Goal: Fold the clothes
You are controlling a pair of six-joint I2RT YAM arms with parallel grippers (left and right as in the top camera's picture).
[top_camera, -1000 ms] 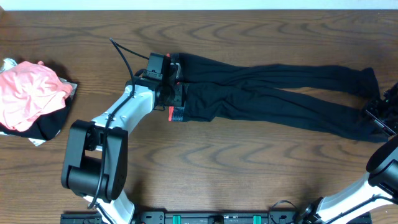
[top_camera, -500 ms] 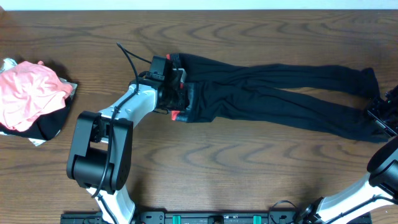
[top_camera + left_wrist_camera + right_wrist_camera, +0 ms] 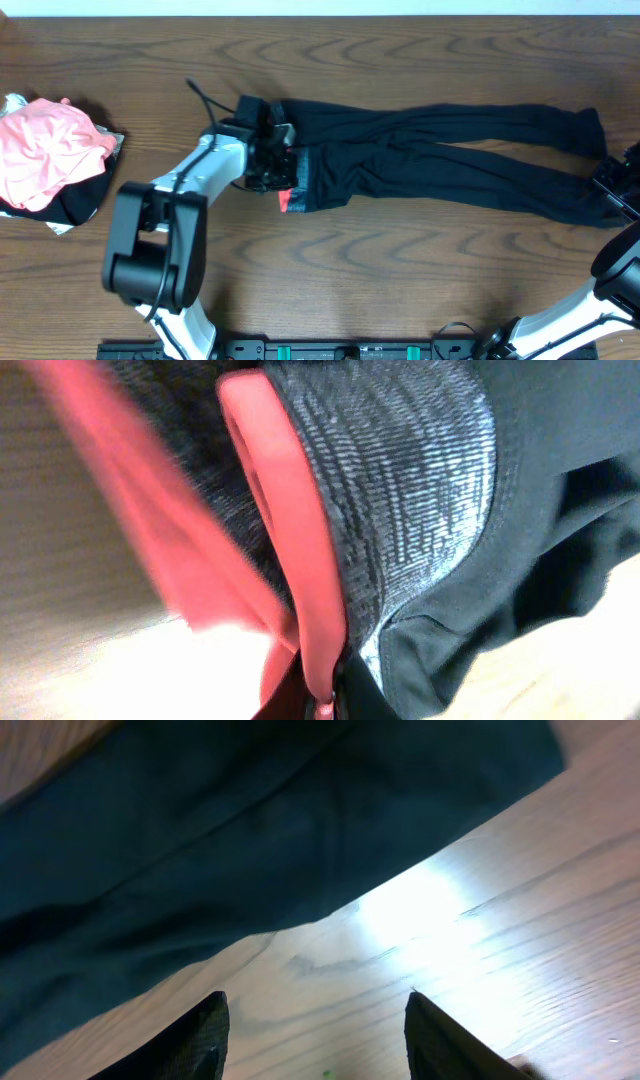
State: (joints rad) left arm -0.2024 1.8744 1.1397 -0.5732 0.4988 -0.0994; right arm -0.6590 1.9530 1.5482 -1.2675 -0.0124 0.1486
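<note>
**Item 1: leggings** [image 3: 440,150]. Black and long, with two narrow legs. They lie flat across the far half of the worktop [image 3: 400,280], with the waist toward the left and the leg ends at the right edge. The upper leg runs nearly straight. The lower leg slants toward the near right corner. The fabric is lightly creased along both legs.

**Item 1a: waistband** [image 3: 400,510]. Heathered grey, with coral-red edging [image 3: 285,530]. In the left wrist view it fills the picture, bunched and folded over on itself, and the coral strip runs down to the bottom middle. In the overhead view a small patch of coral shows at the lower left corner of the garment.

**Item 2: left pincer** [image 3: 283,172]. It sits at the waist end of the leggings and is closed tight on the waistband fabric. Its white arm reaches in from the near left.

**Item 3: right pincer** [image 3: 315,1010]. It is at the far right edge of the worktop, beside the leg ends. Its fingers [image 3: 205,1040] stand partly apart with only bare wood between them, holding nothing. The dark leg fabric lies just ahead of the tips, and contact cannot be told.

**Item 4: pink cloth pile** [image 3: 45,150]. A crumpled heap over something dark at the far left of the worktop, well apart from the leggings.

**Item 5: worktop.** Dark wood grain, with a bright glare patch in the right wrist view.
</note>
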